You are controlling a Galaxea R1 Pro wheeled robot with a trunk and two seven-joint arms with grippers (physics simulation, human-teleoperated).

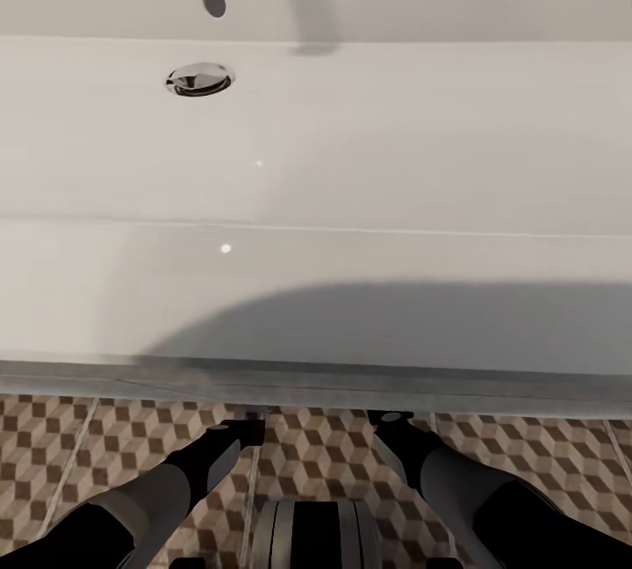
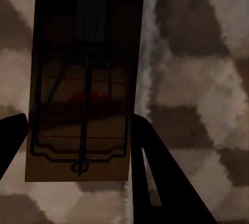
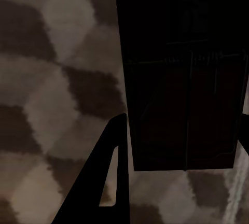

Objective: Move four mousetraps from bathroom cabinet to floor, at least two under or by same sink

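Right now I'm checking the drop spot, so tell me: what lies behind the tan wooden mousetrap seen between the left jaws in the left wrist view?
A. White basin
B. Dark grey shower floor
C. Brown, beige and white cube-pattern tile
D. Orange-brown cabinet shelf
C: behind the tan wooden mousetrap, the left wrist view shows the brown, beige and white cube-pattern floor tile.

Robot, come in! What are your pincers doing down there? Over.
Left pincer astride one mousetrap, right pincer astride another mousetrap. Both low over bathroom floor, under the sink.
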